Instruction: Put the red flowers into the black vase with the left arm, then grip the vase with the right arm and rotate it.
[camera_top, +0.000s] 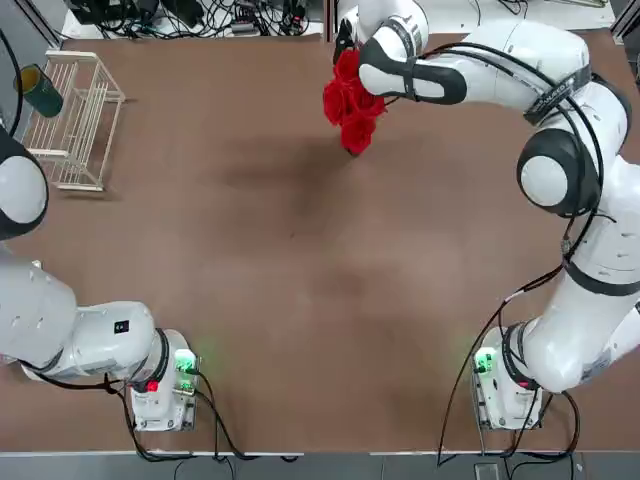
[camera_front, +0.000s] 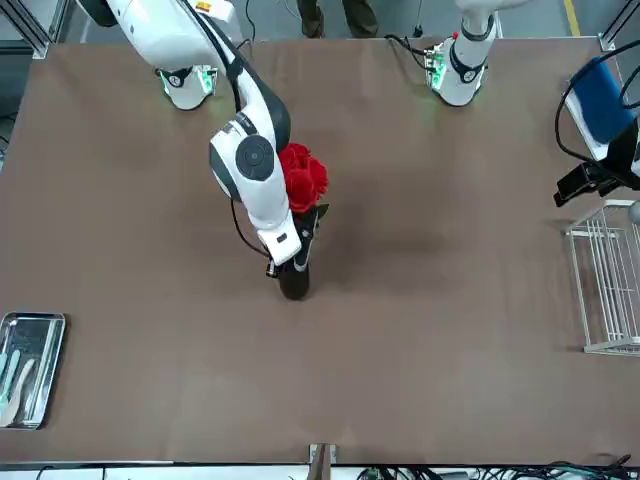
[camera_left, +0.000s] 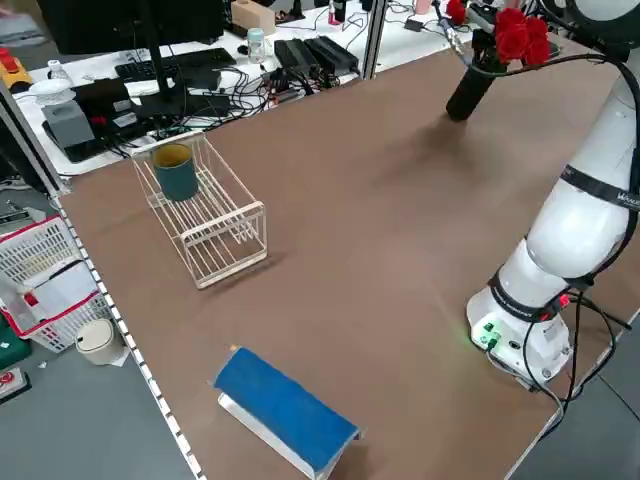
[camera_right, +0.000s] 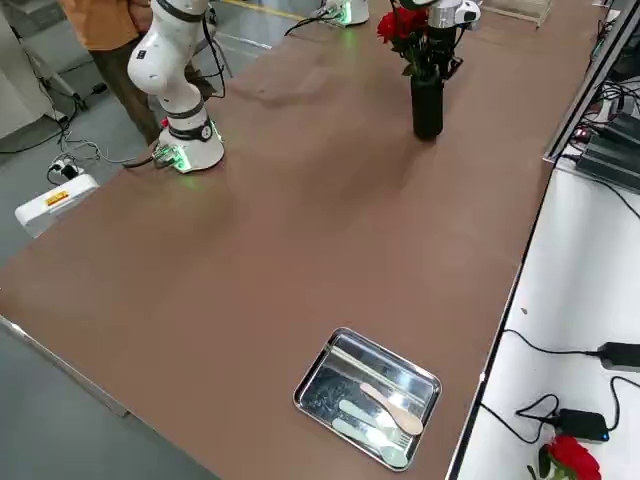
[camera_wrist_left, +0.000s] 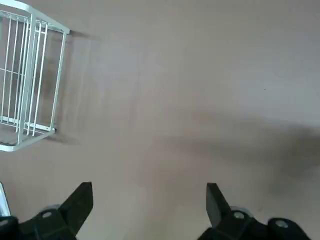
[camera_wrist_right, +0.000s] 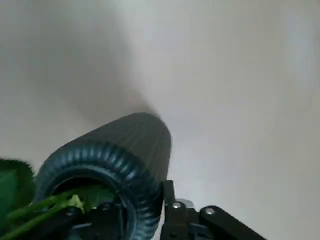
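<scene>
Black vase (camera_wrist_right: 142, 145): ribbed cylinder, tilted, leafy stems inside
Red flowers (camera_top: 354, 105): ruffled, rounded
Right gripper (camera_wrist_right: 143, 210): pinching vase's rim
Left gripper (camera_wrist_left: 150, 192): wide, above table (camera_wrist_left: 165, 100)

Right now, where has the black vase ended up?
In the right side view, the vase is above the table, by the right claw, just below the red roses.

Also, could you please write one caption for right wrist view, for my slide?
Green stems in the mouth of the black vase, its wall gripped by the right gripper.
</scene>
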